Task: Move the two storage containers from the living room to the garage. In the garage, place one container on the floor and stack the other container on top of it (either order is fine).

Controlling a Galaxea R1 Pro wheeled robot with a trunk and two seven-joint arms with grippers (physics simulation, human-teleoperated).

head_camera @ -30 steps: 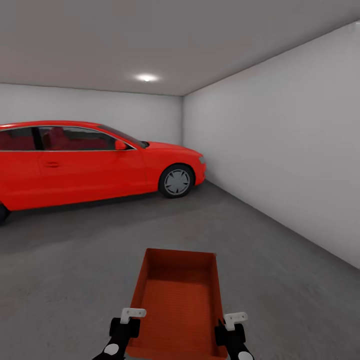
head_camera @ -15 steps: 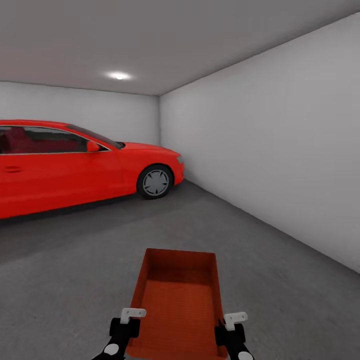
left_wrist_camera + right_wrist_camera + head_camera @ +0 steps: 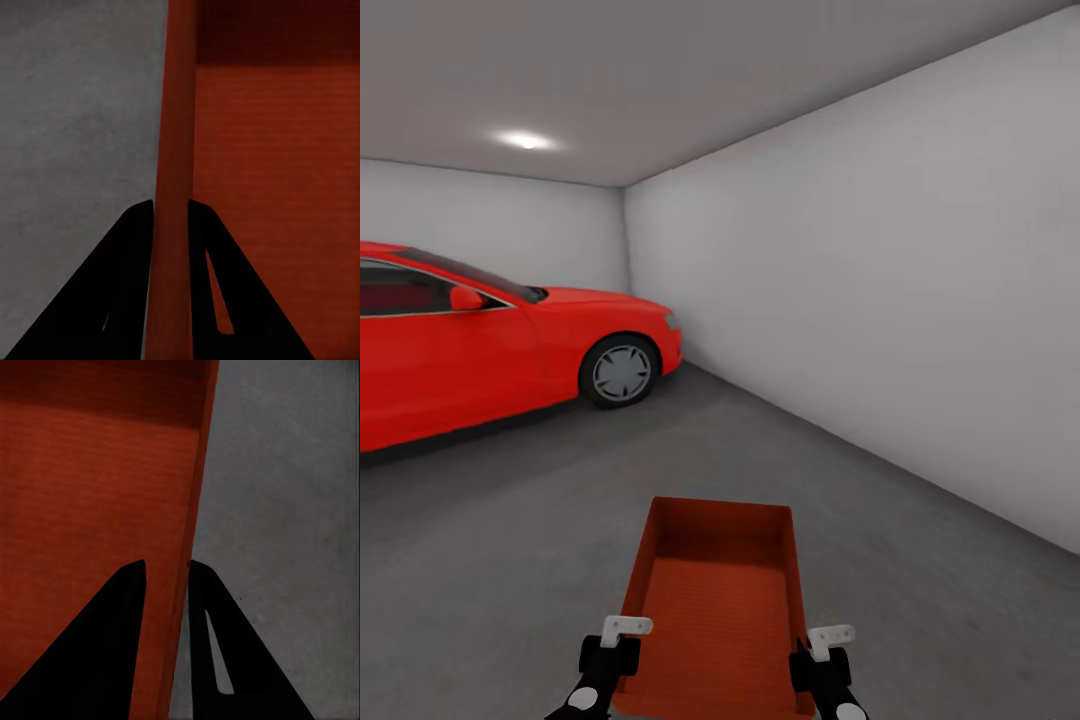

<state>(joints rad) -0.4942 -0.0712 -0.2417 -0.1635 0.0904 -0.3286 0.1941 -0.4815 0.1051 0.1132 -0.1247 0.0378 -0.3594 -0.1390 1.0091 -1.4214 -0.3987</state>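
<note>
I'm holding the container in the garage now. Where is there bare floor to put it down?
The concrete floor lies open ahead of the storage container, between the red car and the grey wall. The left is taken up by the car. The left pincer and right pincer each clamp a side wall.

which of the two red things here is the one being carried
The orange-red storage container, an open box held by its side walls in the left gripper and right gripper; the red car stands parked behind.
</note>
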